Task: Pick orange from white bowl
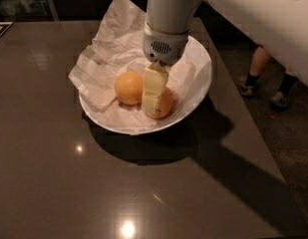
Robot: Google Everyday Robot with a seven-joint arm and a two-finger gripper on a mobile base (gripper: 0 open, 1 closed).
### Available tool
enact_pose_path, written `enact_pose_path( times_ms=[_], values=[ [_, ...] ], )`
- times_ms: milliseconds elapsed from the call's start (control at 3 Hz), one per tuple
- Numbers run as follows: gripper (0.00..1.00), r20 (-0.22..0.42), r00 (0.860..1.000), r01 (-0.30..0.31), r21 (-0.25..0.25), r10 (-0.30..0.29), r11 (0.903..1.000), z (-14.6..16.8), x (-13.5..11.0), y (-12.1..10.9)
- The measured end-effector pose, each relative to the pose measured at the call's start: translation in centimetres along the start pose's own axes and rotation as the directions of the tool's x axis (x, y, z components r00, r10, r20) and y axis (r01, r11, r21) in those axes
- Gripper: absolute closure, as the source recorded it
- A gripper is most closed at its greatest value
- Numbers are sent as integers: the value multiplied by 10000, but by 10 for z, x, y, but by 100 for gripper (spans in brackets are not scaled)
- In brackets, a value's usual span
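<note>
The white bowl (201, 81), lined with crumpled white paper (106, 59), stands on the dark table. Two fruits lie in it. The orange (165, 106) is the deeper-coloured one on the right. A paler, yellower fruit (127, 87) lies just left of it. My gripper (154, 99) hangs down from the white arm into the bowl. It sits directly at the orange, covering the orange's left part, between the two fruits.
The dark glossy table (69, 183) extends left and toward the front of the bowl. Its right edge runs close past the bowl. A person's legs and shoes (265, 86) stand on the floor at the right. The arm's shadow falls on the table right of the bowl.
</note>
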State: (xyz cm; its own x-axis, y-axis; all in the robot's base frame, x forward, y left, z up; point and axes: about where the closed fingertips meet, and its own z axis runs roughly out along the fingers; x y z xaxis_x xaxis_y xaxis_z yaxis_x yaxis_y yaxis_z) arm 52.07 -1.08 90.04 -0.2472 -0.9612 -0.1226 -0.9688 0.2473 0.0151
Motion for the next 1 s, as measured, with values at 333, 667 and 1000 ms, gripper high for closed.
enact_pose_path(
  times_ms=[333, 667, 1000],
  values=[
    [24, -52, 10000, -69, -94, 68, 9999, 8, 2, -3],
    [25, -62, 9998, -179, -249, 178, 9995, 18, 5, -5],
    [25, -26, 9997, -224, -487, 223, 9986, 30, 6, -4]
  ],
)
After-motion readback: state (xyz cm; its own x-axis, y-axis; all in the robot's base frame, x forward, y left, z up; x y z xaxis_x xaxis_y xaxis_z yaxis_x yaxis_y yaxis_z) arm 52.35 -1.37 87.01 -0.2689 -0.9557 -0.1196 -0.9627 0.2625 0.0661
